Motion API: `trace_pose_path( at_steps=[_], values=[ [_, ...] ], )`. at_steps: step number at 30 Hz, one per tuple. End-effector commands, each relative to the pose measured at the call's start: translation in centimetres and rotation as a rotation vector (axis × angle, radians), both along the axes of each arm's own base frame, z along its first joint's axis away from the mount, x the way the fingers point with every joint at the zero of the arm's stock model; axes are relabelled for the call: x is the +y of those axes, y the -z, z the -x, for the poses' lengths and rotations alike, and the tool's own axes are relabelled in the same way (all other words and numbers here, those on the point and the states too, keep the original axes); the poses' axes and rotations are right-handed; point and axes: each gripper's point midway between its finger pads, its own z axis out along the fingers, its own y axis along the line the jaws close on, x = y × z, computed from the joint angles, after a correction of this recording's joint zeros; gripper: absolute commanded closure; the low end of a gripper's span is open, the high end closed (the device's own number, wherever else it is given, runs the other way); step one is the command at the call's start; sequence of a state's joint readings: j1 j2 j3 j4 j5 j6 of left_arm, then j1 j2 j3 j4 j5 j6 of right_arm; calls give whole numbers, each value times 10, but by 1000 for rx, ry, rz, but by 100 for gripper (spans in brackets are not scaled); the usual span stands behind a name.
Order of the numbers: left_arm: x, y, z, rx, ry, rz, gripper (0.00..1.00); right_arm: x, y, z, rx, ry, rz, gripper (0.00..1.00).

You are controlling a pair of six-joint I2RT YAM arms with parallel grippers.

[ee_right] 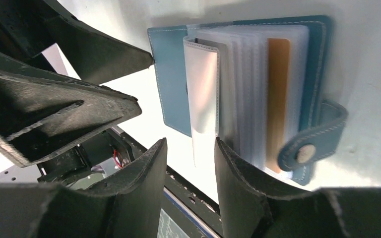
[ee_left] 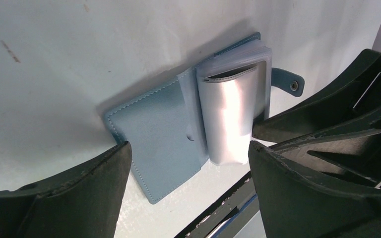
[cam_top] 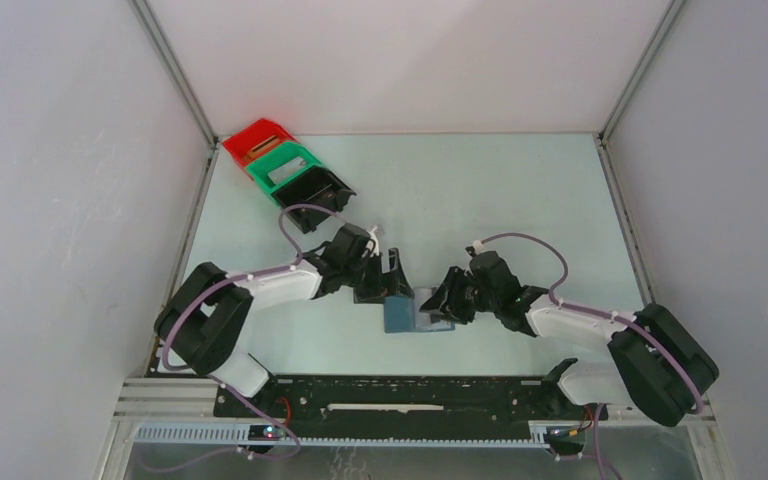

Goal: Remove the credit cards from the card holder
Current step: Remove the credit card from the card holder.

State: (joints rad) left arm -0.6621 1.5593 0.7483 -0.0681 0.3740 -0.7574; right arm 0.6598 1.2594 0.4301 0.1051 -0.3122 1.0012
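Card holder (cam_top: 400,312) open on tabletop (cam_top: 520,200); left tool (ee_left: 188,148) wide open, empty; right tool (ee_right: 191,144) half open astride silvery grey card (ee_right: 203,94), ungripped, where closing may pinch neighbouring plastic sleeves (ee_right: 243,84), dragging the unpinned holder.

Table (cam_top: 500,190) beyond the card holder (cam_top: 398,313) lies open (bins (cam_top: 290,172) far left).

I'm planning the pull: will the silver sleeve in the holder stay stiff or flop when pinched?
Probably fairly floppy: the sleeve shows a bowed face, so probably nothing rigid fills it. Its glossy plastic may slip. The thin holder might drag along.
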Motion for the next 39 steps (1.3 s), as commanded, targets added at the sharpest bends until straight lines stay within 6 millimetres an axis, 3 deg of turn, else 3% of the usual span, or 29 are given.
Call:
trace_pose_path(
  at_steps=[1,9,18,23,32,35,39],
  values=[
    [5,-26,-8,-69,-4,40,8,26,-25,-11,-74,-58,-56,51],
    [10,-46,-13,-98,-16,61,7,33,-24,-16,-75,-66,-56,51],
    [20,-99,-24,-173,-76,156,7,59,-14,-15,-48,-152,-65,52],
    [10,-119,-25,-174,-84,251,6,71,-8,-15,-31,-164,-71,53],
    [-18,-125,-27,-90,-53,432,6,69,7,-12,-11,-176,-36,57],
    [-25,-122,-31,-57,-57,460,7,70,10,-9,-7,-186,-32,67],
    [-33,-113,-30,-12,-49,479,7,70,14,-7,1,-188,-19,94]
  ],
)
